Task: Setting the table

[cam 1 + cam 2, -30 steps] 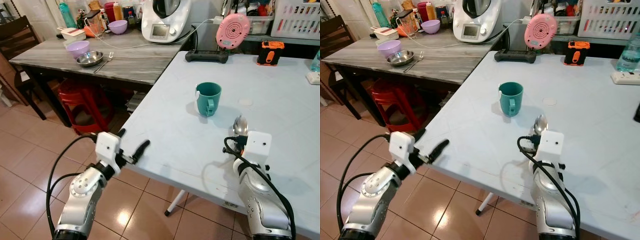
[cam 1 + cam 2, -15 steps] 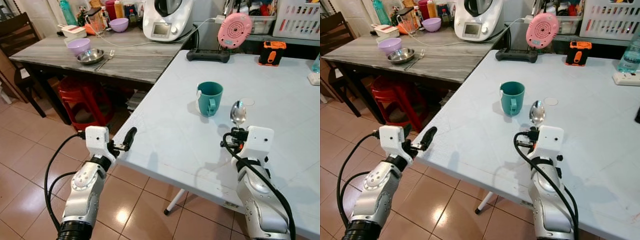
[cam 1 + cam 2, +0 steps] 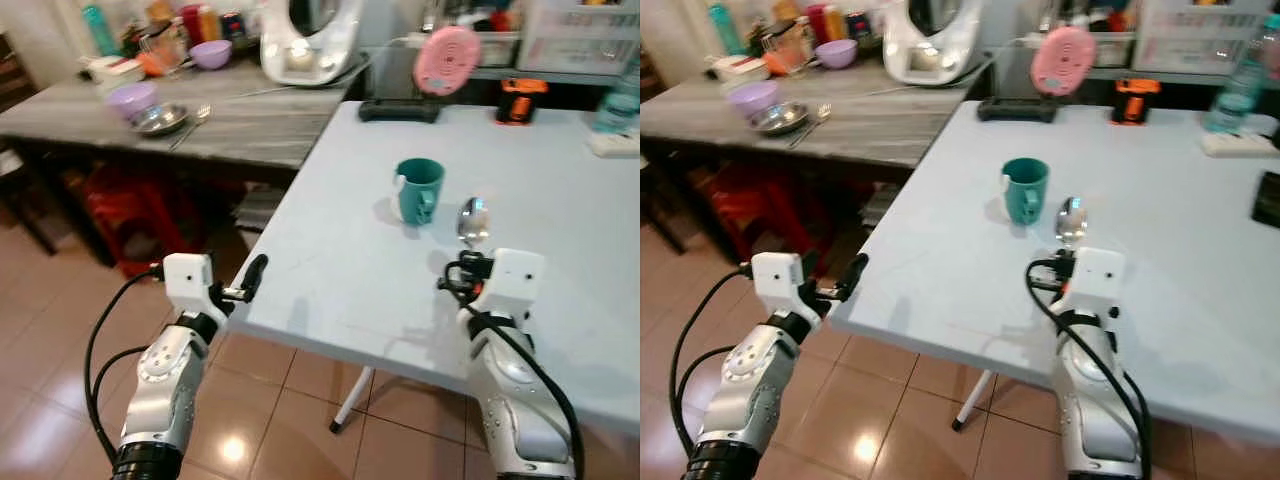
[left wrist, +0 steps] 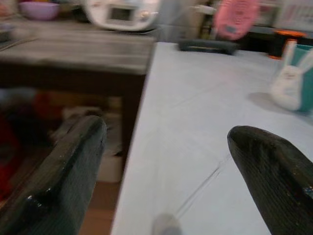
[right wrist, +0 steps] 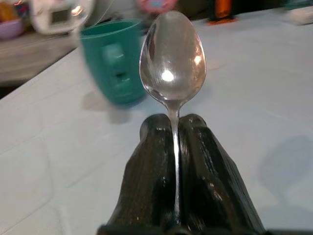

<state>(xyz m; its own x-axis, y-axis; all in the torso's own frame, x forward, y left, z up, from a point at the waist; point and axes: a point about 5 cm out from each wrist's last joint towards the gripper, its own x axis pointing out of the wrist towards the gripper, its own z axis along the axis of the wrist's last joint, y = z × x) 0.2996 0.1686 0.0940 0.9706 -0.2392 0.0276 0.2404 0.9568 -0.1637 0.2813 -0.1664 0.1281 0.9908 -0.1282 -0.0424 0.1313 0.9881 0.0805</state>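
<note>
Spoon (image 5: 172,61) clamped upright in my right tool (image 3: 470,277), raised above the table (image 3: 340,270) at the teal mug's (image 3: 418,189) 4 o'clock and not yet laid down, while my left tool (image 3: 252,278) hangs parted, empty.

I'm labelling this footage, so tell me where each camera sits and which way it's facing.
Left eye view: on the head, looking forward and down over the white table; both silver arms show.
Right eye view: same head, same scene, slightly offset.
Left wrist view: on the left arm, looking along the open left end effector at the table's near corner.
Right wrist view: on the right arm, looking along the right end effector clamping a spoon.
Shared: the teal mug appears in all views.
</note>
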